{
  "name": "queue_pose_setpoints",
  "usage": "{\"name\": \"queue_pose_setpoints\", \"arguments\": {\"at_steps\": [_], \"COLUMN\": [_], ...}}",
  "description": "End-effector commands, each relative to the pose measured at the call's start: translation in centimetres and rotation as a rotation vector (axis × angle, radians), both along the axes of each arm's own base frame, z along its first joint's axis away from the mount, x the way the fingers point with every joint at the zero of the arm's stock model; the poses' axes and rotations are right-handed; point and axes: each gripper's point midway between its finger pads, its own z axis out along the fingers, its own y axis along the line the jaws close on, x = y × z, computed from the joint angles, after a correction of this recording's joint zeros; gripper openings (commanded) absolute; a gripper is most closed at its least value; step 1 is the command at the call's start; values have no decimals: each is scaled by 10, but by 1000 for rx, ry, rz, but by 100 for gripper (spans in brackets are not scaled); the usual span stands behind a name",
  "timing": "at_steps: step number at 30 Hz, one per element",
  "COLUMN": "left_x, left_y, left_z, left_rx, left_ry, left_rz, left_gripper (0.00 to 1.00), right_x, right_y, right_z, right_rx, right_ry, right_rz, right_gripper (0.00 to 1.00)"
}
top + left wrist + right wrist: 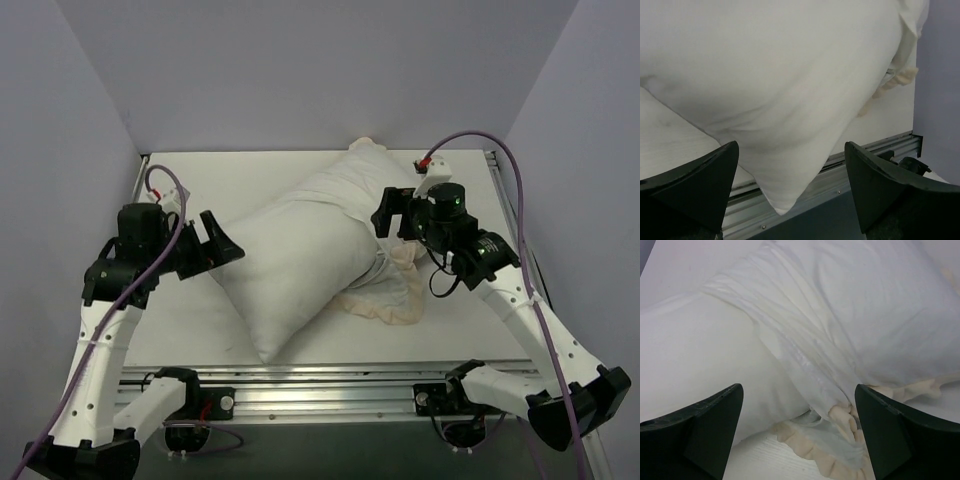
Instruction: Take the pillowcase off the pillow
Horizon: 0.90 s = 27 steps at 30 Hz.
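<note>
The plump white pillow [290, 280] lies slantwise across the table, its near corner [782, 205] reaching over the front rail. The pillowcase [405, 285] is bunched round the pillow's far right part, white face outward [875, 315], with its cream ruffled edge [840, 462] spread on the table. My left gripper [225, 250] hangs open beside the pillow's bare left flank, fingers apart with nothing between them [791, 150]. My right gripper [395, 215] is open just above the gathered rim of the pillowcase [799, 410], holding nothing.
The white table [200, 330] sits inside a pale-walled enclosure [80, 120] that closes in on the left, back and right. A metal rail [330, 385] runs along the front edge by the arm bases.
</note>
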Motion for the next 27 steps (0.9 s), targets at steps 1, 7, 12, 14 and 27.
{"name": "queue_pose_setpoints", "arguments": {"at_steps": [1, 7, 12, 14, 27], "left_x": [30, 121, 150, 145, 88], "left_y": [7, -12, -39, -56, -88], "left_z": [45, 22, -12, -33, -92], "left_rx": [94, 120, 84, 83, 53], "left_ry": [-164, -176, -125, -84, 36], "left_rz": [-35, -128, -238, -295, -376], "left_gripper": [94, 94, 94, 94, 8], "right_x": [-2, 24, 54, 63, 97], "right_y": [29, 62, 97, 113, 199], "right_z": [-3, 7, 23, 7, -94], "right_rx": [-38, -59, -81, -138, -420], "right_ry": [10, -19, -69, -38, 118], "right_rz": [196, 316, 390, 440, 701], "right_gripper": [89, 90, 90, 90, 91]}}
